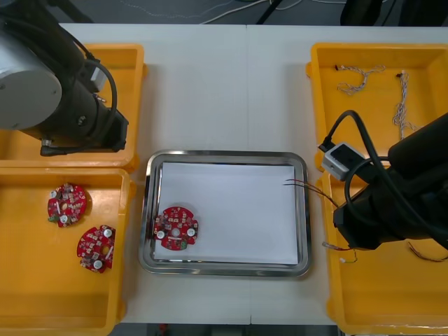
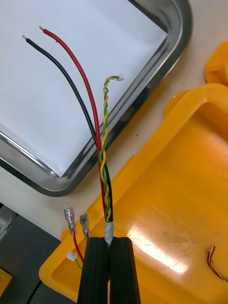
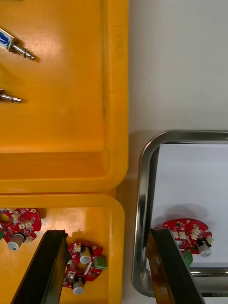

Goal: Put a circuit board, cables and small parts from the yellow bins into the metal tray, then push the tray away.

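Observation:
My right gripper [image 2: 110,247] is shut on a red and yellow cable [image 2: 101,142], a bundle with red, black and twisted yellow-green strands. It hangs above the inner rim of the near right yellow bin [image 2: 190,190]. The cable's free ends [image 1: 295,183] reach over the right rim of the metal tray [image 1: 227,157], which is white inside. A round red circuit board [image 1: 176,227] lies in the tray's near left corner. My left gripper [image 3: 107,270] is open above the near right corner of the far left bin.
Two more circuit boards [image 1: 67,203] [image 1: 96,246] lie in the near left bin. Small metal parts [image 3: 14,45] sit in the far left bin. Twisted whitish cables [image 1: 360,77] lie in the far right bin. Another cable [image 2: 213,266] rests in the near right bin.

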Motion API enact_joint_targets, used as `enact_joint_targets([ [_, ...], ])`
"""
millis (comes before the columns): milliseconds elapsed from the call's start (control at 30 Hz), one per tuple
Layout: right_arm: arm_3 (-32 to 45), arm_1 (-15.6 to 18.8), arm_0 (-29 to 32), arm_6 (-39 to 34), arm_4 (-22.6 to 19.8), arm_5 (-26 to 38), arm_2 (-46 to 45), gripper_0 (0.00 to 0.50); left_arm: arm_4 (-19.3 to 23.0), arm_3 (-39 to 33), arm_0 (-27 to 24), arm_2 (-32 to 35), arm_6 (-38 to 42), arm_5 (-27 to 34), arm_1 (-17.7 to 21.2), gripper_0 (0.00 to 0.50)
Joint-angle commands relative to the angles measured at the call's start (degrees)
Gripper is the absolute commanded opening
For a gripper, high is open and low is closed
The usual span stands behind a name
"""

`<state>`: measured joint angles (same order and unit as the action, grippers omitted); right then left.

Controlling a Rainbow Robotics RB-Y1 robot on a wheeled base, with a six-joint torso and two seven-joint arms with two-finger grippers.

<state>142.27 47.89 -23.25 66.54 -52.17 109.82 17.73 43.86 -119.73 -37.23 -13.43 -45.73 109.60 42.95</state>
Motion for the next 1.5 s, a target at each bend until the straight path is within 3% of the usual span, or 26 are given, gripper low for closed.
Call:
enact_joint_targets([
  [33,-1.56,-0.96,-6.28,-1.77,0.75,0.18,6.53,0.0,-2.19,2.66,-1.97,2.79,-11.58,0.4,2.32,0.5],
  [167,-4.64,-3.15,-11.03,-1.86,1.98,0.18,12.16,0.0,-4.83,4.77,-2.06,3.23,-15.18,0.4,2.4,0.5],
  [567,-13.25,-8.95,-18.85,-0.98,5.5,-0.92,21.65,0.0,-3.86,10.22,-2.06,9.38,-26.43,0.4,2.49,0.5],
  [933,-14.04,-9.83,-21.75,1.39,7.08,-5.49,29.47,0.0,-1.67,16.55,-2.15,17.21,-39.61,0.4,2.4,0.5],
  [1200,-14.74,-9.66,-22.28,10.62,10.6,-10.76,34.83,0.0,-3.16,21.82,-2.15,19.93,-48.67,0.4,2.49,0.5],
  [1500,-17.29,-8.69,-23.24,21.96,14.46,-16.92,40.28,0.0,-4.13,27.19,-3.82,19.58,-51.92,0.4,2.4,0.5],
])
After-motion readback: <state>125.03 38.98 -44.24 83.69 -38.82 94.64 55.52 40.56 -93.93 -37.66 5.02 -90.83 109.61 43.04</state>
